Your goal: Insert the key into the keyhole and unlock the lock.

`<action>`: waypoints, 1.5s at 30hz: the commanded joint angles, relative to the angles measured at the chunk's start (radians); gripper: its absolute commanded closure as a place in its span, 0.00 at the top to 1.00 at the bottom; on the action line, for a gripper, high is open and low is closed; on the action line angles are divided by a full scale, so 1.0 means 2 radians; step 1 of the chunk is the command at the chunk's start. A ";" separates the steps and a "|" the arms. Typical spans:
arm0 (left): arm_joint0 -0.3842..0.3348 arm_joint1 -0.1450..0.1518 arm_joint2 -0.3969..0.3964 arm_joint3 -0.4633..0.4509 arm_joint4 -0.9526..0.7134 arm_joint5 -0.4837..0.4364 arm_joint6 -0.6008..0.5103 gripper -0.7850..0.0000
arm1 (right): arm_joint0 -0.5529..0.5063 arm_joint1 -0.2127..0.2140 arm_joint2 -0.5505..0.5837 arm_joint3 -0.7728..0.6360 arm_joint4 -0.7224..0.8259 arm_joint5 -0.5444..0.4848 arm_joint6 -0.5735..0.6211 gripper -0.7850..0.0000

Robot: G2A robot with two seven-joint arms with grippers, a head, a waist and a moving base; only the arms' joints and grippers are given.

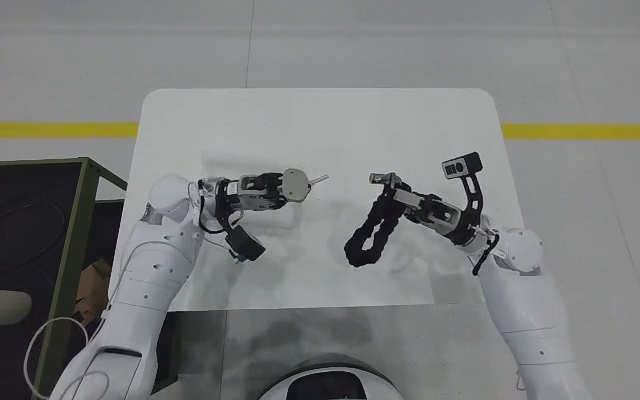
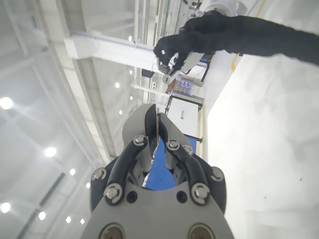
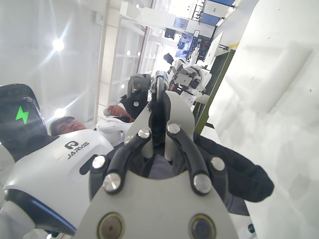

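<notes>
My left gripper (image 1: 280,187) hovers over the table's left-middle, shut on a silver key (image 1: 296,184) with a round head, its blade pointing right. In the left wrist view the key (image 2: 157,123) shows edge-on between the closed fingers. My right gripper (image 1: 400,195) is shut on a cable lock, whose black fabric-covered loop (image 1: 370,238) hangs toward the table. The metal lock head (image 1: 380,179) faces the key tip across a small gap. The keyhole face (image 2: 166,78) is seen farther off in the left wrist view. The lock head (image 3: 139,83) sticks out past my right gripper (image 3: 159,98).
The white table (image 1: 320,120) has bare surface under and around both arms. A dark green-framed cart (image 1: 50,250) stands off the table's left edge. A yellow line (image 1: 70,129) runs across the floor behind the table.
</notes>
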 commanded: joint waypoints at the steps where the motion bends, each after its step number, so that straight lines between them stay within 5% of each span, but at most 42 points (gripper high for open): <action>1: -0.018 0.000 0.002 0.019 -0.003 0.024 0.037 0.00 | 0.005 0.002 0.004 0.003 -0.004 0.006 0.011 0.00; 10: -0.025 -0.001 0.002 0.032 -0.010 0.036 0.041 0.00 | 0.008 0.004 0.009 0.005 -0.013 0.009 0.016 0.00; 12: -0.002 0.000 0.013 0.001 0.009 0.049 0.043 0.00 | -0.022 0.007 0.006 -0.024 -0.046 0.008 0.017 0.00; 16: 0.016 0.009 0.029 -0.028 0.039 0.057 0.043 0.00 | -0.033 0.011 -0.003 -0.054 -0.097 0.006 0.024 0.00; 32: -0.016 0.053 0.089 -0.012 0.037 0.097 0.043 0.00 | -0.027 0.018 -0.030 -0.077 -0.166 -0.017 0.035 0.00; 45: -0.026 0.065 0.104 -0.003 0.013 0.105 0.043 0.00 | -0.022 0.021 -0.034 -0.058 -0.141 -0.019 0.012 0.00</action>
